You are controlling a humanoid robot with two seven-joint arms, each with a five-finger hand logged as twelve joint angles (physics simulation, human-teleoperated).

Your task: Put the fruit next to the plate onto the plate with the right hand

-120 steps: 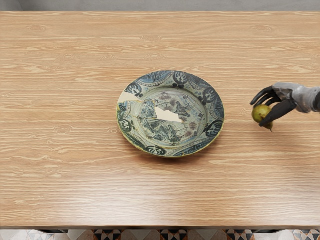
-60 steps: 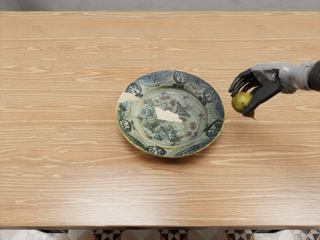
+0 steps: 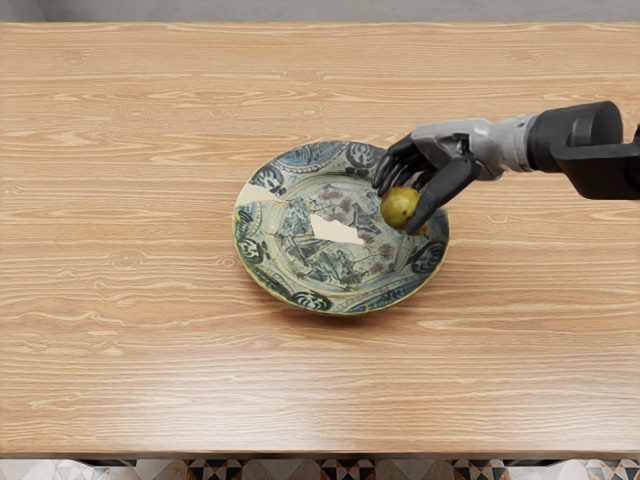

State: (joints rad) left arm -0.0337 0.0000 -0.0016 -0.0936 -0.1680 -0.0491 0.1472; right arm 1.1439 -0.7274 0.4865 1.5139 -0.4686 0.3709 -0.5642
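- A round blue-patterned ceramic plate (image 3: 300,262) lies on the light wooden counter (image 3: 120,360).
- My right robot hand (image 3: 430,165) grips a small yellow-green fruit (image 3: 399,207) above its right side.

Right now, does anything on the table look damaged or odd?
Yes: the plate looks chipped. A pale patch breaks its pattern at the upper-left rim, another near the centre. The right hand holds the fruit over its right side.

Wide light-brown wood-grain counter (image 3: 140,360) fills most of view; plain grey band (image 3: 320,10) behind, patterned dark-and-cream floor tiles (image 3: 340,469) at btm edge. Even light.
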